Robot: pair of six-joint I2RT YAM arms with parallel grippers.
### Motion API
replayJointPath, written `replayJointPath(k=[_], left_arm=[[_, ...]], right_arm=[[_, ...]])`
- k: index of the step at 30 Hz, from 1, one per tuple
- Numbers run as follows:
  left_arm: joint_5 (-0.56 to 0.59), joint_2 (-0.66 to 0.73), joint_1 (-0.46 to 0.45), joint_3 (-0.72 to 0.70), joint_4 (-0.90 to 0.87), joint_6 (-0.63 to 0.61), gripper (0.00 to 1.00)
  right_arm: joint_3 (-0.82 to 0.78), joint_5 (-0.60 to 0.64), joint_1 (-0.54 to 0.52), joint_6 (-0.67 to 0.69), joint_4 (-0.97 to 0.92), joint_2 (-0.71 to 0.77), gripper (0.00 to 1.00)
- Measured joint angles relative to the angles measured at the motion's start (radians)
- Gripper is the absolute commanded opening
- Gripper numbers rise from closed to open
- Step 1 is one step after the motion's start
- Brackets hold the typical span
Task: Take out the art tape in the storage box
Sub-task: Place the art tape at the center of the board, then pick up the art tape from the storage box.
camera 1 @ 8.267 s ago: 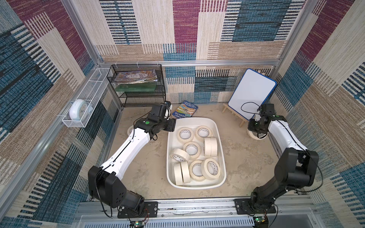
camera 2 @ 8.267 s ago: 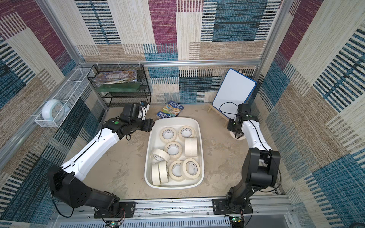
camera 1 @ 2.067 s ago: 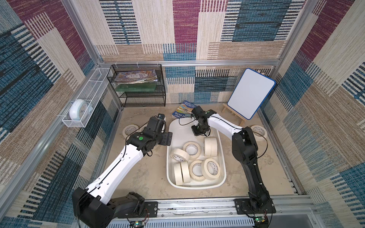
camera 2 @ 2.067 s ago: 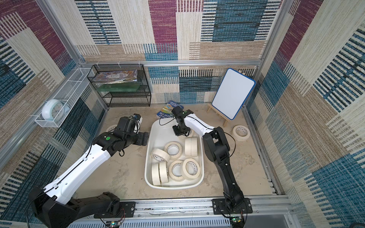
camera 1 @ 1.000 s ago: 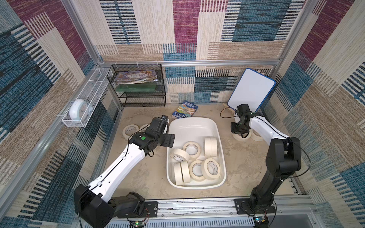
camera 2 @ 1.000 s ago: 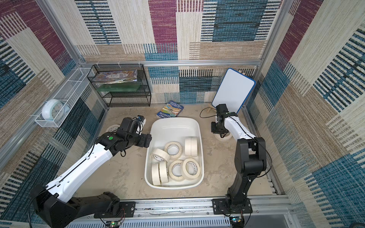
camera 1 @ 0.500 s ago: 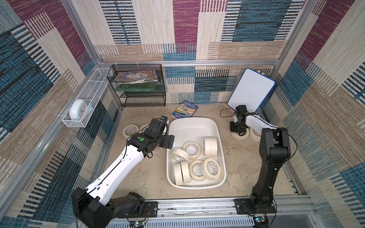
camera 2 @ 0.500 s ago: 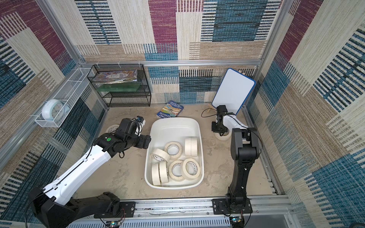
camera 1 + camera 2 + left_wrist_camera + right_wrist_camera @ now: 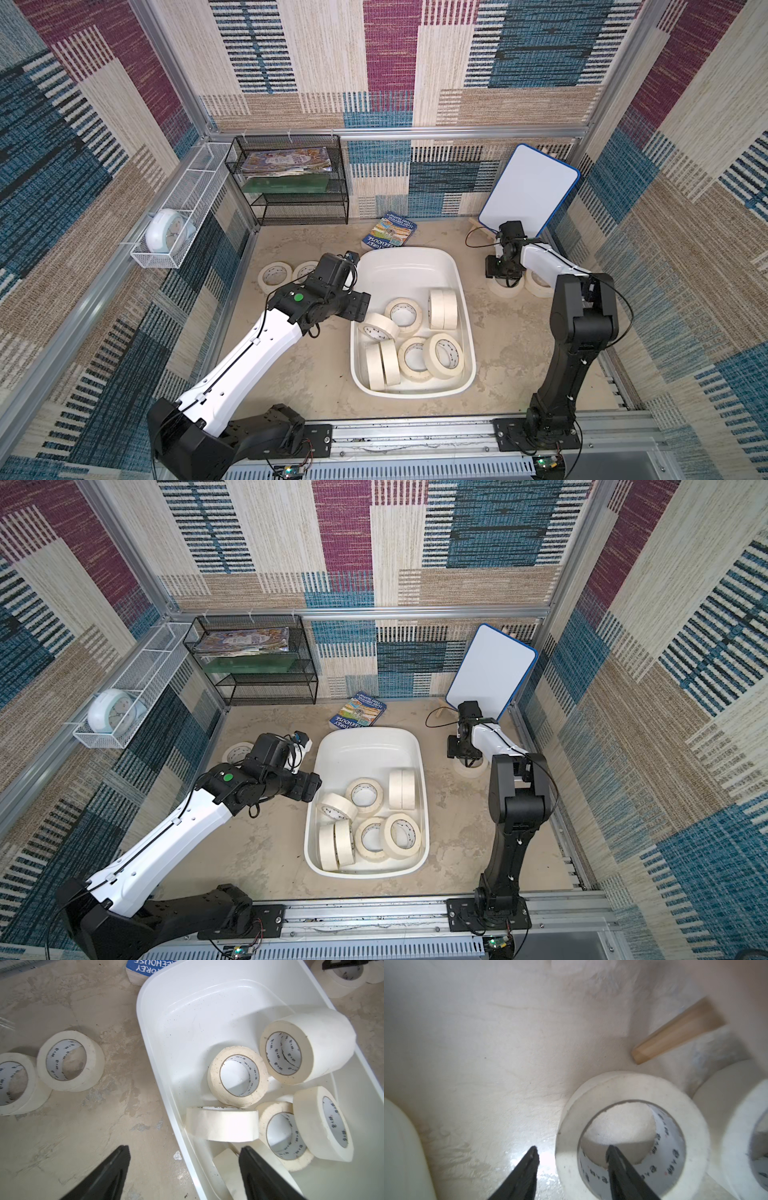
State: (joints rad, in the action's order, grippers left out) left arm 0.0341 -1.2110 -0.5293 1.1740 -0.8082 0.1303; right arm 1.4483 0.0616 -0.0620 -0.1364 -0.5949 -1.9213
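Observation:
The storage box (image 9: 405,252) (image 9: 368,730), a white tub, stands mid-table with several rolls of art tape (image 9: 402,316) (image 9: 365,792) in its near half. My left gripper (image 9: 361,305) (image 9: 311,787) hangs open over the box's left rim, which runs between its jaws in the left wrist view (image 9: 184,1148), with nothing held. To the right of the box, my right gripper (image 9: 503,276) (image 9: 461,750) (image 9: 572,1148) is open. Its jaws straddle the wall of a roll (image 9: 633,1105) lying flat on the table, beside a second roll (image 9: 737,1126).
Two more rolls (image 9: 274,277) (image 9: 70,1061) lie on the table left of the box. A blue book (image 9: 388,234) lies behind the box. A whiteboard (image 9: 528,191) on a wooden easel foot (image 9: 679,1030) stands by the right gripper. A black wire rack (image 9: 291,187) and a white wire basket (image 9: 174,232) are at the back left.
My right gripper has opened, letting go of the roll it brought down onto the table right of the box. The left gripper has edged toward the box's left rim.

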Motion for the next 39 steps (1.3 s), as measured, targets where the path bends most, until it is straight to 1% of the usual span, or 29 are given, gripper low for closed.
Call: replayJointPath(k=[3,9,12,15,19,24,26,29,33,36,39], left_arm=[[-0.054,-0.004,-0.021,0.000,-0.017,0.002,0.81],[-0.172,-0.012,-0.098,-0.023,-0.062,0.023,0.77],[-0.231,-0.035,-0.121,-0.045,-0.085,0.035,0.76],[-0.266,-0.075,-0.124,-0.052,-0.100,0.043,0.76],[-0.277,-0.158,-0.125,-0.028,-0.105,0.037,0.76],[-0.272,-0.282,-0.122,0.036,-0.072,0.002,0.79],[-0.270,-0.338,-0.116,0.077,-0.047,-0.011,0.80],[-0.285,-0.439,-0.097,0.158,0.006,-0.040,0.84],[-0.299,-0.544,-0.069,0.262,0.092,-0.084,0.85],[-0.294,-0.574,-0.055,0.333,0.119,-0.094,0.85],[-0.275,-0.537,-0.056,0.343,0.126,-0.101,0.85]], right_arm=[[-0.011,0.006,-0.031,0.006,-0.002,0.066,0.59],[-0.043,0.006,-0.125,0.015,-0.023,0.144,0.59],[-0.054,0.006,-0.139,0.015,-0.037,0.155,0.59],[-0.053,0.006,-0.140,0.014,-0.039,0.158,0.59],[-0.056,0.008,-0.141,0.014,-0.040,0.167,0.59],[-0.065,0.006,-0.142,0.015,-0.039,0.180,0.59],[-0.068,0.005,-0.142,0.017,-0.038,0.182,0.59],[-0.072,0.004,-0.142,0.018,-0.038,0.191,0.59],[-0.082,-0.011,-0.144,0.021,-0.034,0.201,0.59],[-0.092,-0.014,-0.146,0.022,-0.034,0.213,0.59],[-0.108,-0.014,-0.146,0.025,-0.034,0.233,0.59]])
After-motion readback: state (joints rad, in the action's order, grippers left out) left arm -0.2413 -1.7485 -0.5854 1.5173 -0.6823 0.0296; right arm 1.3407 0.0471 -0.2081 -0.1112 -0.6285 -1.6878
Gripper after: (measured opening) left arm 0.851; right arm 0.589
